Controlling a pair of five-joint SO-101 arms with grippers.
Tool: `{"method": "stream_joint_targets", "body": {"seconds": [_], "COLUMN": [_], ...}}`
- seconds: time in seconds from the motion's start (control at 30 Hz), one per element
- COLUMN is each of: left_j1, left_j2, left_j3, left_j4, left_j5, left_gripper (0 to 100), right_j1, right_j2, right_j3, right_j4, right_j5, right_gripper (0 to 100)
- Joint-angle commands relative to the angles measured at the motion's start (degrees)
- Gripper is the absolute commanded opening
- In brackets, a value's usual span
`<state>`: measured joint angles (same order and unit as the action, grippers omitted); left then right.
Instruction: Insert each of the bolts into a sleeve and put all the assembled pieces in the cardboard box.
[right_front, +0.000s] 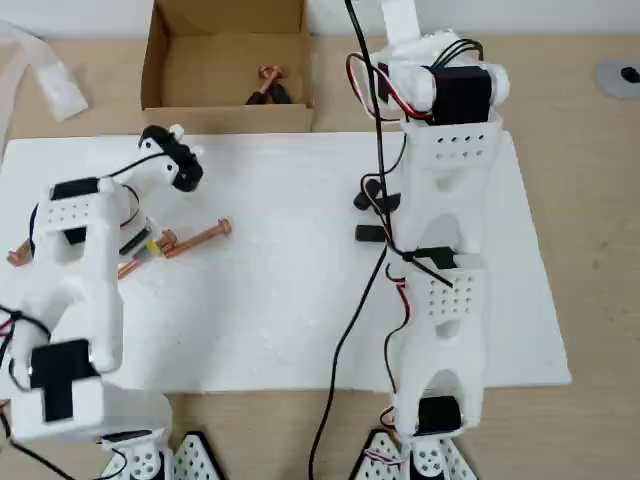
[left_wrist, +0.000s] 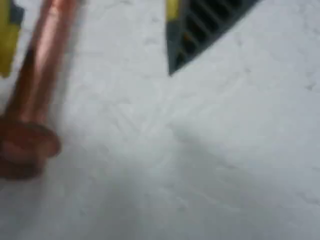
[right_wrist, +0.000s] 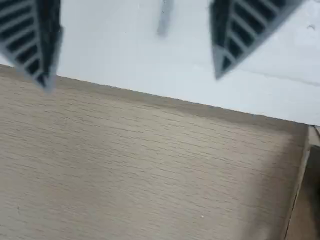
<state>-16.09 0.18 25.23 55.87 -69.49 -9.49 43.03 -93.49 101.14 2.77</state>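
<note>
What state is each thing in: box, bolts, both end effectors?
Box: open, two bolts in sleeves inside.
Other bolts: lying flat on the foam, none gripped.
Left end effector: open, low over the foam, one bolt lying between its fingers.
Right end effector: open, empty, over the foam's edge.
</note>
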Motion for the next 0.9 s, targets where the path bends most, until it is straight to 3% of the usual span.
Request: {"method": "stream_joint_targets", "body": {"seconds": [0.0,0.3,0.6,0.77,0.87], "left_j1": [1.14,6.59,4.92,4.57,4.66], "left_j2": [2.95,7.87,13.76,14.9,14.9], "left_j3": [-6.24,-7.21,-7.47,-7.56,-7.56], "left_j4": [-0.26,-0.26,-0.62,-0.35,-0.26], "left_j5": [-0.26,0.09,0.18,2.11,3.78], "left_gripper": [22,16,16,2,1], "right_j1": [0.92,0.92,1.19,1.01,1.01], "right_j2": [-4.62,-4.44,-4.44,-4.44,-4.44], "right_j3": [-1.98,-1.98,-1.98,-1.98,-1.98], "right_j4": [0.53,0.44,0.44,0.44,0.53], "right_j5": [-0.35,-0.35,-0.35,-0.35,-0.35], "right_gripper": [22.1,22.1,22.1,22.1,22.1]}}
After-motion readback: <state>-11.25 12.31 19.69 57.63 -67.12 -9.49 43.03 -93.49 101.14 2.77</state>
